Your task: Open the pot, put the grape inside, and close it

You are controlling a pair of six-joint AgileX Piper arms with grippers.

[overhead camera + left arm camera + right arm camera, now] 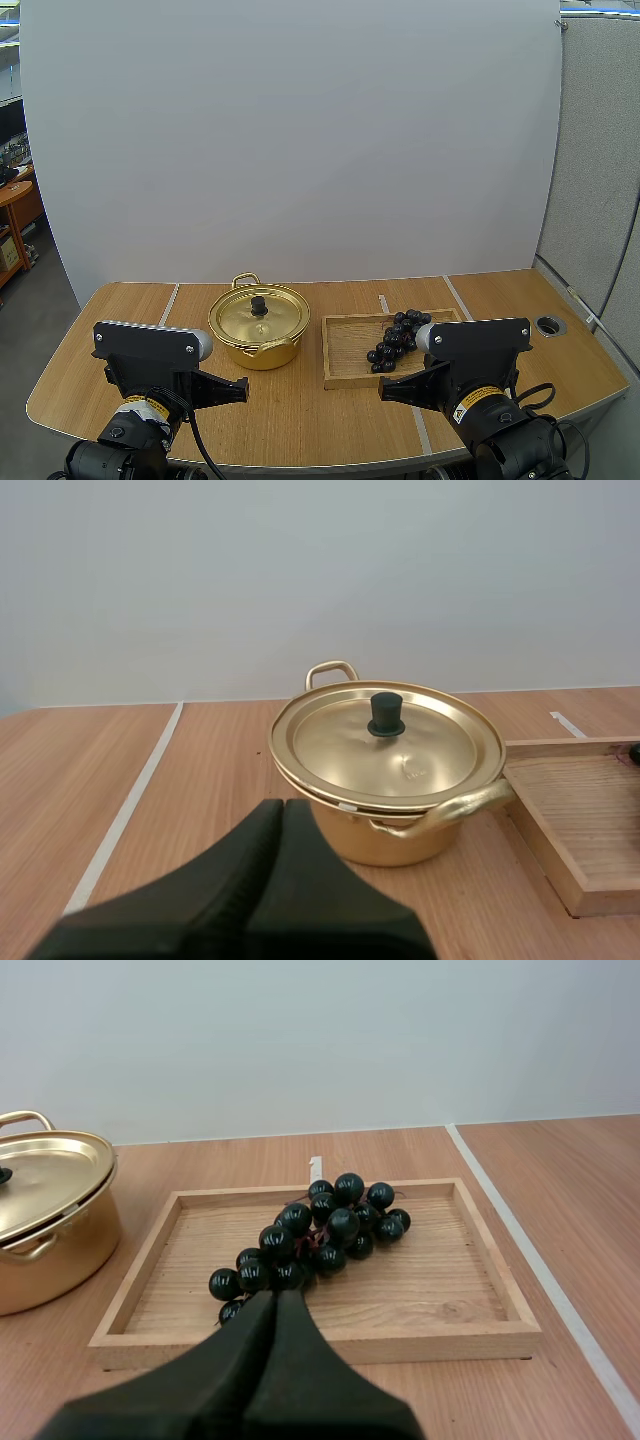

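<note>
Gold pot [262, 355], lid [240, 318] on, black knob [259, 303]; dark grapes [397, 340] in tray [348, 352]. Both jaws clenched, empty.

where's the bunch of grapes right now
In the high view the bunch of dark purple grapes lies in the shallow wooden tray, across its middle; the tray sits just right of the lidded gold metal pot.

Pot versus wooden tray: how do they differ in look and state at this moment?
The pot is round, shiny gold metal; the wooden tray is rectangular, pale wood. The pot is deep and closed by its lid; the tray is shallow and open. The tray holds the grapes; what the pot holds is hidden. Both stand on the table, side by side.
</note>
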